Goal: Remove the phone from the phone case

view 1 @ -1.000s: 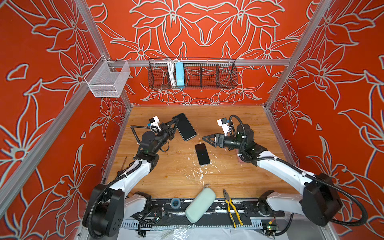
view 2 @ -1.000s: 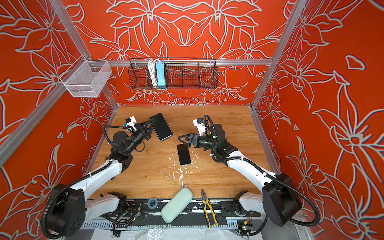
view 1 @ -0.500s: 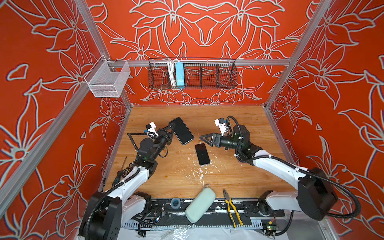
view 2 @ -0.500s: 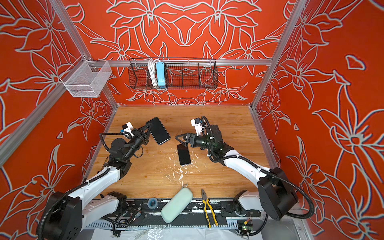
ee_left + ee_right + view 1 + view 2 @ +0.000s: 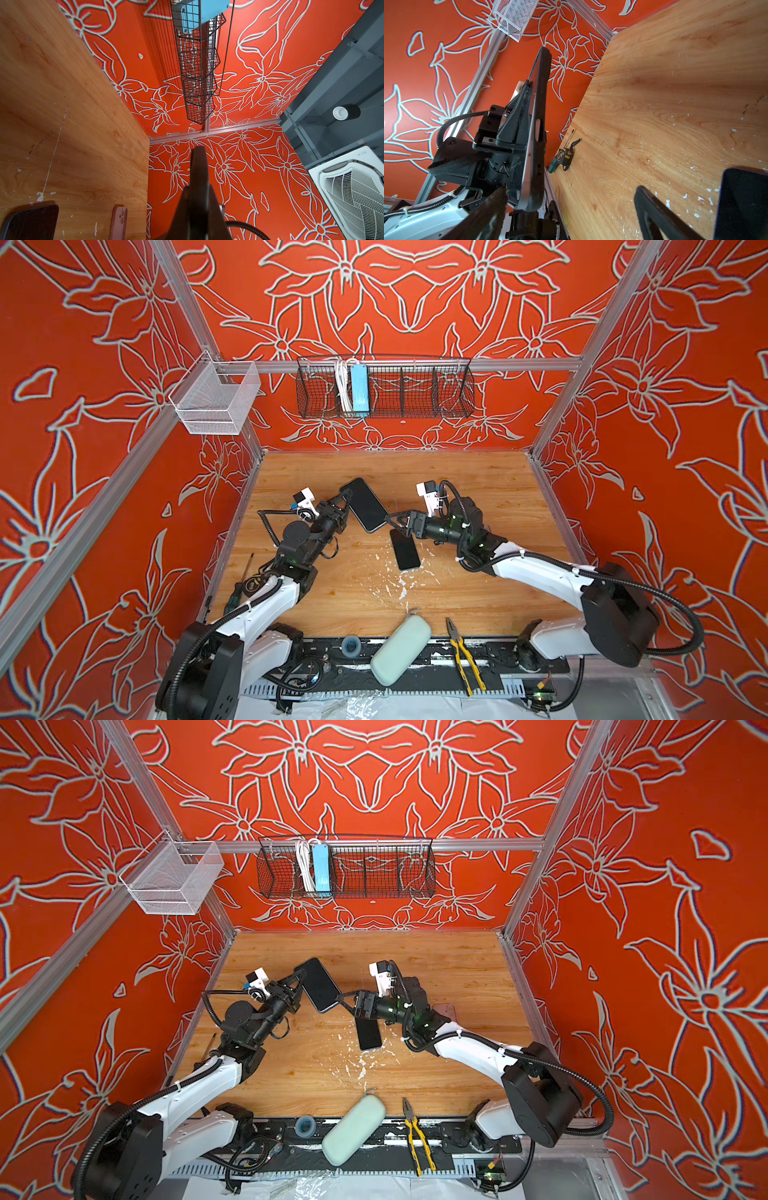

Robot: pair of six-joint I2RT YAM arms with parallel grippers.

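Gripping phone case (image 5: 365,506) aloft w/ L gripper (image 5: 342,503); R gripper (image 5: 395,524) spread nearby.

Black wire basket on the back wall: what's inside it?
A blue power strip and a bundled white cord stand upright near the black wire basket's left end. Anything behind them is hidden.

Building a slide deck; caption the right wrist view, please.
Left gripper pinches the cased phone edge-on above the table; open right gripper poised at its near end.
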